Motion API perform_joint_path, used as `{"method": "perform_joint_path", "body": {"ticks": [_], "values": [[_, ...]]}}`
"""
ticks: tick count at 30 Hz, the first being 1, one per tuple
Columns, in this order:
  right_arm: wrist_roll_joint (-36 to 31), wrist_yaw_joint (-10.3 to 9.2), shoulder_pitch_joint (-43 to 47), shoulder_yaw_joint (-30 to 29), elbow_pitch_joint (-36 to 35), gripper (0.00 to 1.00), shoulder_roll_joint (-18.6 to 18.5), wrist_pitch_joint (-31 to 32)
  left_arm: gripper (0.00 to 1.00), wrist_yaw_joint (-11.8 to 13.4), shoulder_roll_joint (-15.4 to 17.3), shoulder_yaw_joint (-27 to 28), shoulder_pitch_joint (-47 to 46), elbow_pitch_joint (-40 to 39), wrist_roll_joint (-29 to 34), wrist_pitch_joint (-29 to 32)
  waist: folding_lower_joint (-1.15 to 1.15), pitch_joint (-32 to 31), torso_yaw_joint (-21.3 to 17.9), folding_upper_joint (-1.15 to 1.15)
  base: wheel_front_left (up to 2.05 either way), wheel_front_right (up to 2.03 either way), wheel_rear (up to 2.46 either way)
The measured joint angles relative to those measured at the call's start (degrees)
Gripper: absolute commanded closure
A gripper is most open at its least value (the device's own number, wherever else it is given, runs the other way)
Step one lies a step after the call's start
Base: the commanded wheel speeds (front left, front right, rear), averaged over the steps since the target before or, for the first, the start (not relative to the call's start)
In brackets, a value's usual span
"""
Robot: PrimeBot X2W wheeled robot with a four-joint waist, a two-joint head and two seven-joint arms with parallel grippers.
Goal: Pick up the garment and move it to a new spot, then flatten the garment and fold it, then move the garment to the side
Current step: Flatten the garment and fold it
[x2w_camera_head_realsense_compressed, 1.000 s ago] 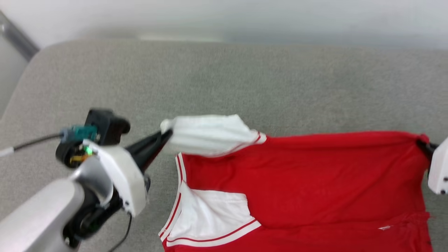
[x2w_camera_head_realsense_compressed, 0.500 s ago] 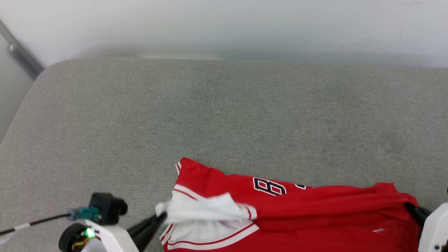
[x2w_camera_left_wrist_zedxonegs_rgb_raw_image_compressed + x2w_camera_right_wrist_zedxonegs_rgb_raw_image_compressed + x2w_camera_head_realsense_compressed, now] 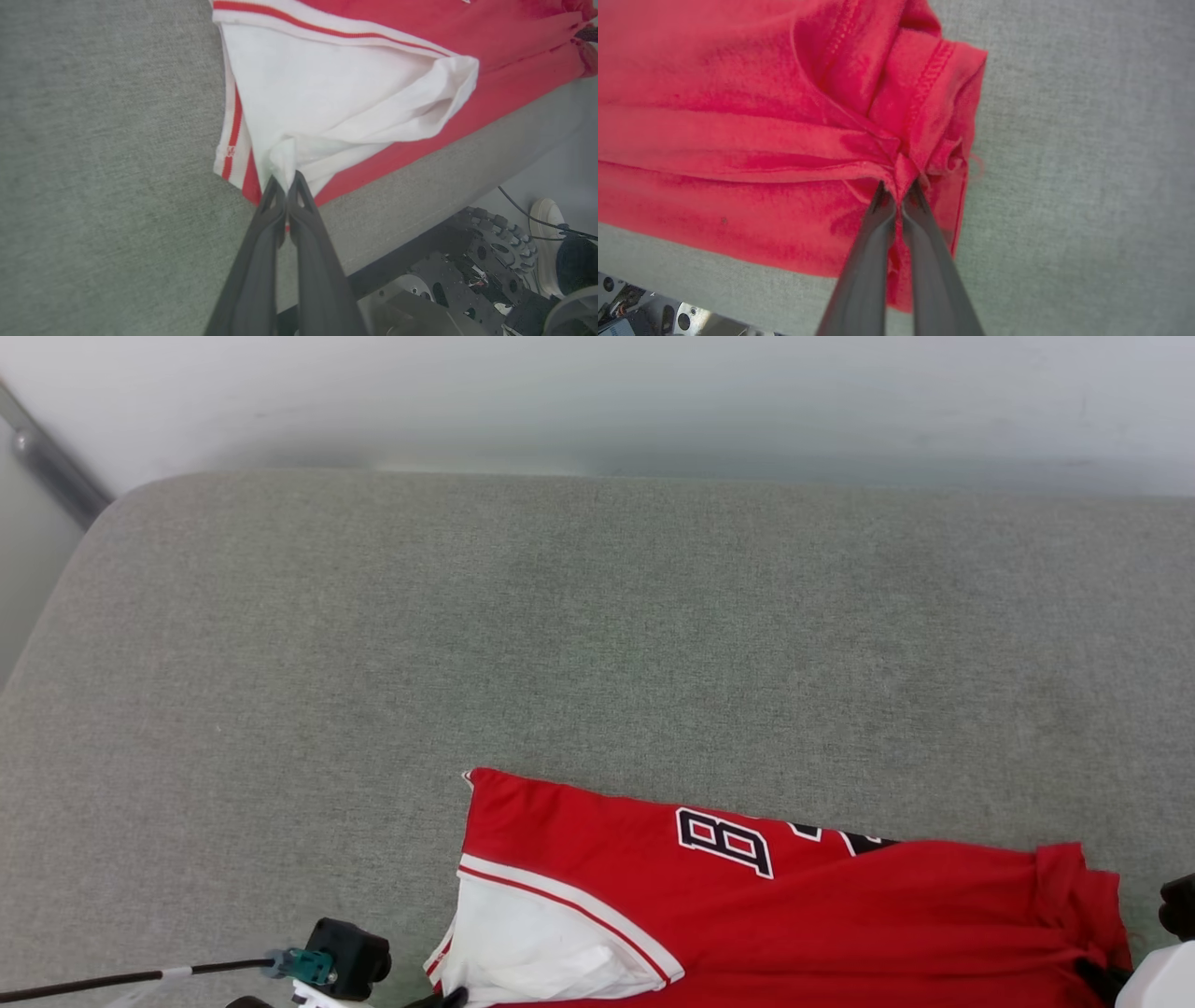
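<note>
Where my head camera looks down, the red jersey garment with white sleeves and red-white striped trim (image 3: 794, 905) lies along the near edge of the grey woven cushion (image 3: 560, 616), and the frame cuts off its lower part. A black, white-outlined letter B (image 3: 724, 840) reads plainly here, while the letters after it run under a fold of red cloth. At the lower left sits a black block (image 3: 353, 957) with a teal plug and a dark cable.

Along my left wrist, my left gripper (image 3: 285, 179) has its two dark fingers pressed together on a bunched tip of the white sleeve (image 3: 336, 98), just beside the striped cuff. This view adds the cushion's front edge, a black toothed wheel (image 3: 495, 235) below it, and a pale shoe (image 3: 544, 242) at the right, partly hidden.

Along my right wrist, my right gripper (image 3: 900, 186) is pinched tight on a gathered knot of red hem, with creases fanning away to the left. The stitched hem seam (image 3: 927, 79), too small to make out from the head, is plain here. The cloth under my fingers is hidden.
</note>
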Motion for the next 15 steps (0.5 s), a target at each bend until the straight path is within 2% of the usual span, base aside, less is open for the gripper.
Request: {"method": "perform_joint_path", "body": {"ticks": [6,7,8,9,10,11,15], "values": [[-1.1,0.00,-0.2,2.2,0.6,1.00,-1.5,0.0,1.00,-1.4,-1.7,-0.9,-1.1,4.3,1.4,-0.8,0.00,0.7,-0.4,0.00,0.00,0.00,0.00],[-1.1,0.00,-0.4,2.4,0.7,0.67,-1.5,0.0,1.00,-1.5,-1.9,-1.0,-1.3,4.7,1.6,-0.8,0.00,0.7,-0.5,0.00,0.00,0.00,0.00],[-1.1,0.00,-0.4,2.4,0.9,0.00,-1.6,0.0,1.00,-1.7,-2.1,-1.1,-1.4,5.2,1.6,-0.8,0.00,0.7,-0.5,0.00,0.00,0.00,0.00],[-1.1,0.02,-0.7,2.3,1.0,0.00,-1.5,0.0,0.64,-1.9,-2.2,-1.2,-1.4,5.5,1.8,-1.1,0.00,0.6,-0.5,0.00,0.00,0.00,0.00],[-1.0,0.01,-0.8,2.2,1.1,0.00,-1.3,-0.1,0.05,-1.9,-2.5,-1.3,-1.4,5.8,2.2,-1.6,0.00,0.4,-0.5,0.00,0.00,0.00,0.00],[-0.5,0.01,-0.9,1.9,1.2,0.00,-1.0,-0.1,0.00,-1.9,-2.8,-1.3,-1.5,6.1,2.5,-2.1,0.00,0.2,-0.5,0.00,0.00,0.00,0.00],[0.6,-0.01,-1.4,0.2,-0.2,0.00,-0.1,0.4,0.00,-1.7,-3.3,-0.1,-1.5,6.0,2.7,-5.5,0.00,-1.2,-0.6,0.00,0.00,0.00,0.00]]}}
